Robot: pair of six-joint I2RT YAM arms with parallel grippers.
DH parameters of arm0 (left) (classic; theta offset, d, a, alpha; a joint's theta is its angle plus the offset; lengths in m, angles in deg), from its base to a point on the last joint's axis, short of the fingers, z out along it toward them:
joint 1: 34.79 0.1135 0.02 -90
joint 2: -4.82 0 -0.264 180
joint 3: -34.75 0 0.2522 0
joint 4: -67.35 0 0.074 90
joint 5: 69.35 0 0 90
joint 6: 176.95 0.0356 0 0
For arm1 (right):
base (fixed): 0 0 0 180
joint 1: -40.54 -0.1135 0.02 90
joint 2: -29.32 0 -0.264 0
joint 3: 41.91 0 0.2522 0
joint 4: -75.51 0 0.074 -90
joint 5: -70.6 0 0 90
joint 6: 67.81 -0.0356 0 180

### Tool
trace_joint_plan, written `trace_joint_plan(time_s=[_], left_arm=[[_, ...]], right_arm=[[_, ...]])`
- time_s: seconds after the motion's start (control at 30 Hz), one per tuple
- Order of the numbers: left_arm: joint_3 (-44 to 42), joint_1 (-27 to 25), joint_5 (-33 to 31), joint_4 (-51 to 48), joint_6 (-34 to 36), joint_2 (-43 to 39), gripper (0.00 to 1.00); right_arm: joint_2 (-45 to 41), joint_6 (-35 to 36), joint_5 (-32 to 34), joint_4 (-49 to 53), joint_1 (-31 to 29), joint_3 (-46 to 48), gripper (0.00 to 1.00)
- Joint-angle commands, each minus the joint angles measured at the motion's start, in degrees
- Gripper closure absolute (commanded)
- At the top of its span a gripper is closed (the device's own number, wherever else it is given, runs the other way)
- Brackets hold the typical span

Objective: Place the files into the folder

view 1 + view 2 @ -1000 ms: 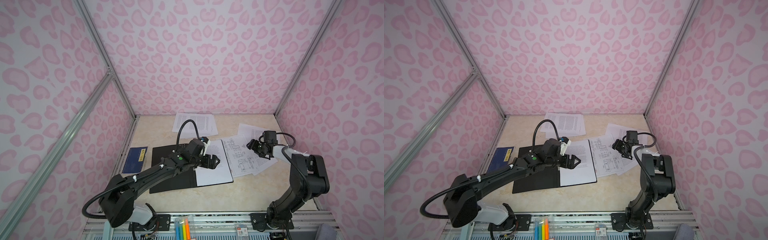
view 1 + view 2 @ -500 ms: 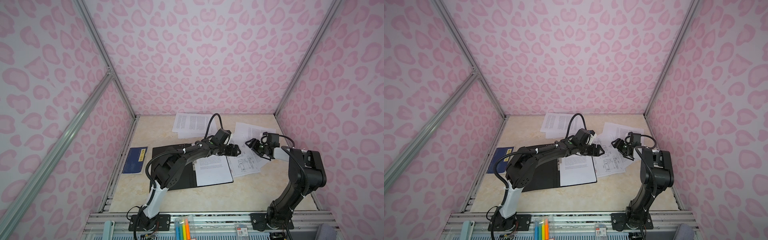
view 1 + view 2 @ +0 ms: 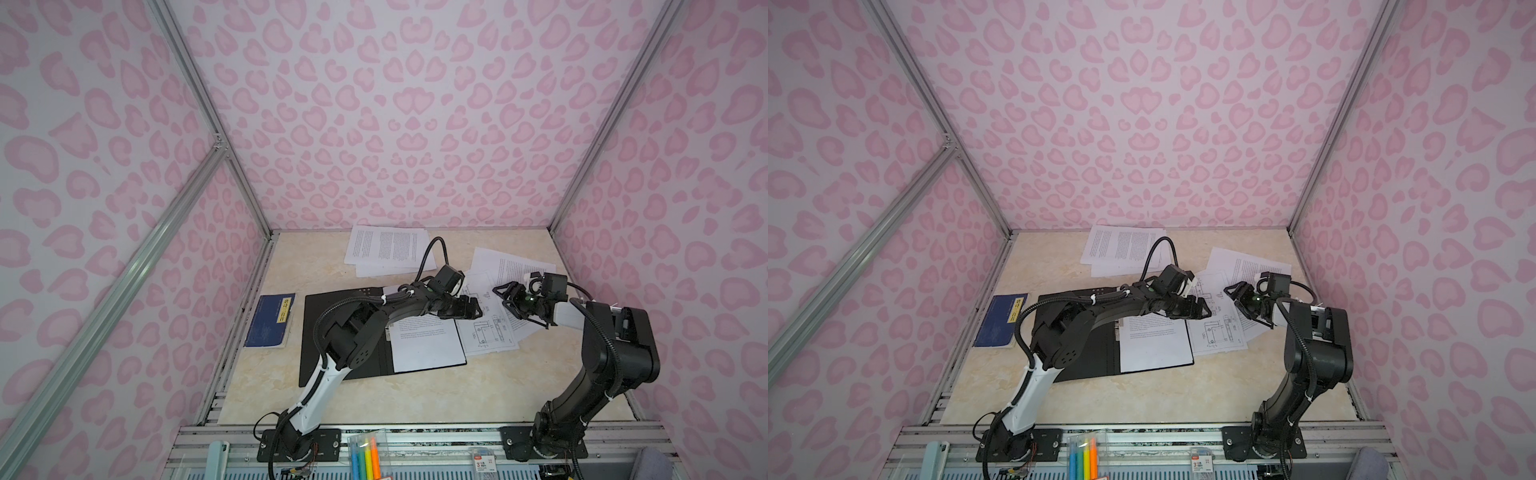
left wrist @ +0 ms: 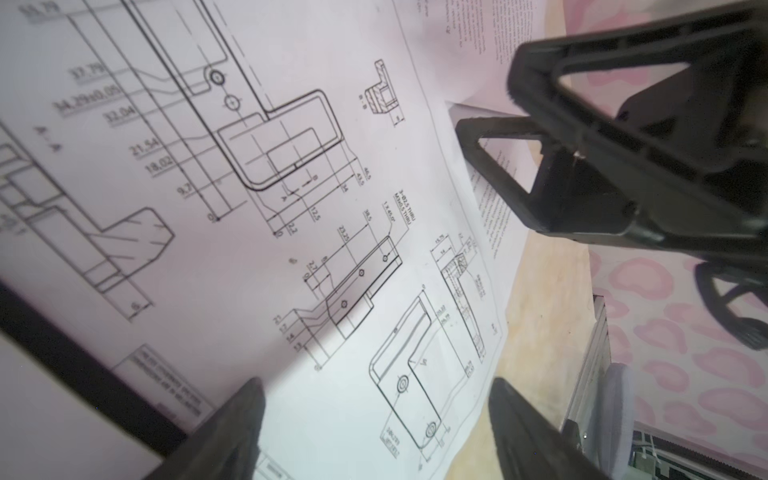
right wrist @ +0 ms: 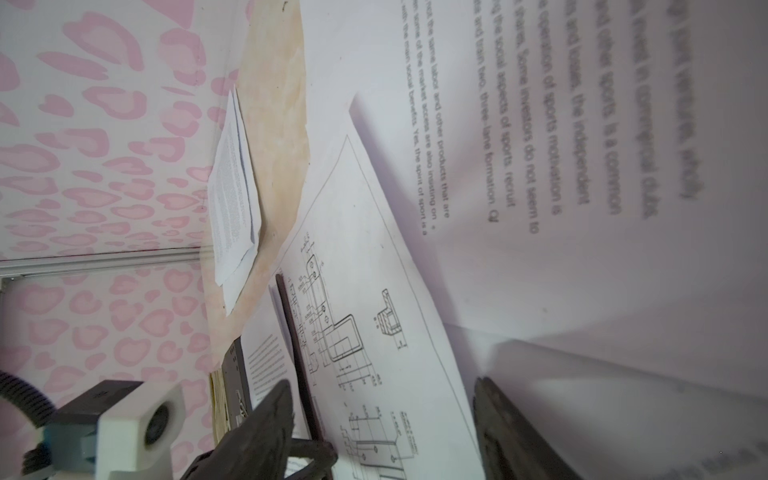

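My left fingers [image 4: 232,432] and my right fingers [image 5: 266,428] both stand wide open and empty above the files [image 3: 486,328], which lie on the worktop [image 3: 415,399] at the right edge of the open folder [image 3: 312,324], so 2 pinches on 1 thin sheet may tear it.

We see the folder [image 3: 1102,361] lying open and flat on the bench [image 3: 1100,399], black inside up, with one text sheet [image 3: 1154,345] on its right half. A drawing [image 3: 1219,332] lies just beside it, overlapping more text sheets [image 3: 1237,266]. Another pile [image 3: 1121,245] lies at the back.
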Motion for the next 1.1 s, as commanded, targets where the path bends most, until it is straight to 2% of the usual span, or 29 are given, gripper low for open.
trace_joint_plan(time_s=[0.0,0.3,0.47,0.7,0.93,1.07], left_arm=[[0.6,-0.2,0.1,-0.3,0.4,1.2,0.14],[-0.2,-0.2,-0.7,-1.2,0.9,1.9,0.14],[-2.0,-0.1,-0.5,-0.7,1.1,1.4,0.14],[-2.9,-0.2,-0.6,-0.6,1.6,1.1,0.14],[-3.1,-0.1,-0.2,-0.6,2.0,1.2,0.14],[-3.1,-0.1,0.0,-0.8,2.3,1.1,0.14]], right_arm=[[-0.4,-2.3,-3.4,-2.9,0.1,0.9,0.31],[-0.1,-2.4,-3.2,-3.2,0.2,1.4,0.35],[-0.7,4.7,5.5,7.4,0.1,-0.1,0.34],[1.3,4.2,3.0,4.4,0.2,0.2,0.34],[1.8,7.6,5.5,7.1,0.1,-2.5,0.32],[1.9,10.7,7.9,11.1,-0.5,-5.0,0.38]])
